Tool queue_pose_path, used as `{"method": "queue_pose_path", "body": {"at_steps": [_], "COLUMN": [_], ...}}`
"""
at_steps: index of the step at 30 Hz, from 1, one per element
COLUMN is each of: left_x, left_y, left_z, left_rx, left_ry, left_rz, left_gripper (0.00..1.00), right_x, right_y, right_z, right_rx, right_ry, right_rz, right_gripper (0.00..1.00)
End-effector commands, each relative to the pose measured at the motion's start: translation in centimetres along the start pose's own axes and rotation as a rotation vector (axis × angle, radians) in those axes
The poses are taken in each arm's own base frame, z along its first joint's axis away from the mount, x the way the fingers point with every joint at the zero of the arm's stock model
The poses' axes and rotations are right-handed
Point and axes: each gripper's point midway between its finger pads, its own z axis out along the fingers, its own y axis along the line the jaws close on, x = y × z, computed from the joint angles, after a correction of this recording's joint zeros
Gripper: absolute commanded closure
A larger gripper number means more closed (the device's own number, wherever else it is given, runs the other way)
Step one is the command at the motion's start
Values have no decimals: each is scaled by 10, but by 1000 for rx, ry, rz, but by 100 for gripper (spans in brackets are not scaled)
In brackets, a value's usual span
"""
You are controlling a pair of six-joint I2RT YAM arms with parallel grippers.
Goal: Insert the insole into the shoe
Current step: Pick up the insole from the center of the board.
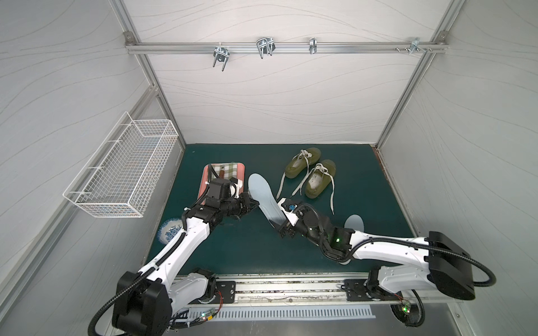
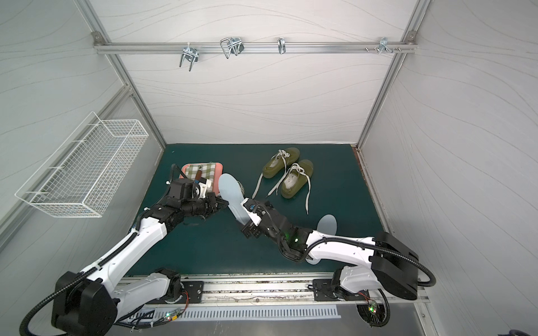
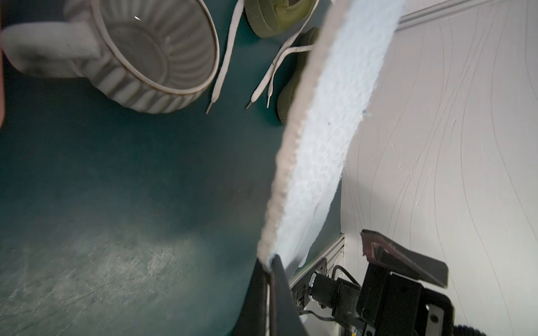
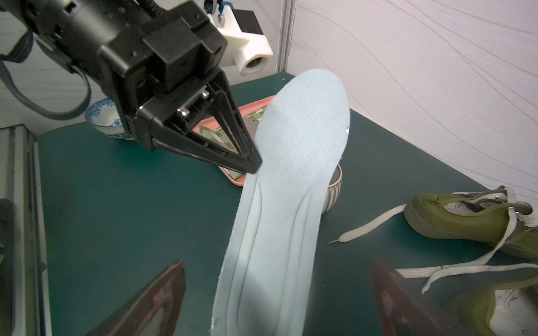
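- Nearest to us, toward the table's (image 1: 233,250) right edge, a second insole (image 1: 354,222) lies flat, partly under the right arm.
- Near the left edge sits a blue-patterned bowl (image 1: 167,231).
- The right gripper (image 4: 278,270) stands wide open at the table's middle. We see one finger on each side of the heel end of the pale blue insole (image 1: 263,192), neither clearly touching it.
- The left gripper (image 4: 253,168) is closed, pinching that insole's side edge at about mid-length.
- The insole slants up off the table, toe end toward the far left corner.
- A ribbed mug (image 3: 157,58) sits below the toe end, beside a pink tray (image 1: 203,181) lined with checked cloth.
- Toward the far right corner, the nearer shoe (image 1: 318,181) and the farther shoe (image 1: 301,164) lie side by side, olive green, laces loose and trailing.
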Motion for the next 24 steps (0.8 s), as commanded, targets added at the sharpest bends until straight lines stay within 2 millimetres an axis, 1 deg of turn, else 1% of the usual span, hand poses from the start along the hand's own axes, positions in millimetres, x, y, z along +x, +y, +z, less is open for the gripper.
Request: {"method": "queue_pose_path", "body": {"at_steps": [1, 7, 9, 11, 15, 20, 24], "left_x": [-13, -15, -13, -10, -8, -7, -6], "left_y": [-5, -6, -9, -9, -4, -3, 0], "left_z": [2, 8, 9, 8, 9, 15, 14], "left_rx": [-11, 18, 31, 28, 6, 13, 4], "left_ry": [-30, -23, -12, 6, 13, 39, 30], "left_rz": [-104, -202, -218, -241, -273, -300, -305], "left_gripper": [100, 100, 100, 100, 100, 100, 100], "right_x": [3, 7, 13, 18, 18, 21, 23], "right_y": [2, 1, -7, -15, -14, -17, -10], "right_z": [6, 24, 34, 42, 52, 61, 65], "right_rx": [-18, -68, -79, -74, -107, -150, -197], "right_ry": [31, 68, 105, 149, 174, 185, 201], "right_rz": [-7, 103, 173, 205, 176, 189, 189], "right_gripper": [1, 1, 1, 1, 1, 1, 1]}}
